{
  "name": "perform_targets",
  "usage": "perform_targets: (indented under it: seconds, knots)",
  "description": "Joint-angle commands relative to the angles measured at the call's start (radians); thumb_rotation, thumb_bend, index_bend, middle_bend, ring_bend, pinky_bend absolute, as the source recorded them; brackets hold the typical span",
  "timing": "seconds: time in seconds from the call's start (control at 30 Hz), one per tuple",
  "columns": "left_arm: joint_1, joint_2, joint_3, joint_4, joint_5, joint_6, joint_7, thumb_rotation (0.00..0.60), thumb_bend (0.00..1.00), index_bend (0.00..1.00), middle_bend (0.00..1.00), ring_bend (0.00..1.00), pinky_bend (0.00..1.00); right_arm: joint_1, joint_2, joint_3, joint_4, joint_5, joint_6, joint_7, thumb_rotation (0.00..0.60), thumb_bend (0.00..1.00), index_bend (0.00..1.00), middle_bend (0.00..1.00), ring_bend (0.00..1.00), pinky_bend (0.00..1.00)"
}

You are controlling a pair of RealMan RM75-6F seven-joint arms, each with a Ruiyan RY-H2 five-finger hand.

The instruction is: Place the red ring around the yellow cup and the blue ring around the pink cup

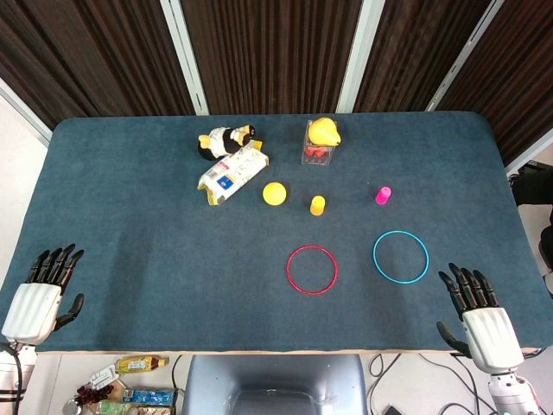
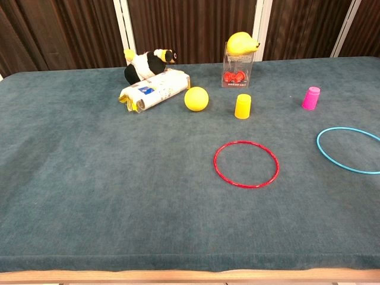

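No step is begun. My left hand and right hand rest released at the bench's near corners. The thin red plastic ring lies flat near the near edge, apart from the small yellow cup; my next move is probably to grasp it.

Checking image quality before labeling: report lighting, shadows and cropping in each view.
Head view: even light, sharp, faint shadows; both the left hand and right hand show at the near edge. Chest view: sharp, small soft shadow beside the yellow cup; blue ring cropped at right; no hands.
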Motion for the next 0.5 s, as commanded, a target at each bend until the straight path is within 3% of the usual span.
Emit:
perform_targets:
  seconds: [0.03, 0.33, 0.5]
  knots:
    - [-0.001, -0.001, 0.000, 0.003, -0.001, -0.002, -0.003, 0.600, 0.43, 0.00, 0.00, 0.00, 0.06, -0.001, -0.001, 0.003, 0.001, -0.002, -0.006, 0.003, 0.600, 0.38, 0.00, 0.00, 0.00, 0.00]
    - [-0.001, 0.005, 0.005, 0.000, 0.009, 0.002, -0.019, 0.600, 0.43, 0.00, 0.00, 0.00, 0.06, 0.059, -0.092, 0.051, 0.067, -0.022, -0.081, -0.009, 0.600, 0.38, 0.01, 0.00, 0.00, 0.00]
    - [0.002, 0.015, 0.006, 0.000, -0.004, -0.006, -0.028, 0.600, 0.43, 0.00, 0.00, 0.00, 0.06, 0.177, -0.160, 0.094, 0.129, -0.018, -0.247, -0.026, 0.600, 0.38, 0.19, 0.00, 0.00, 0.00]
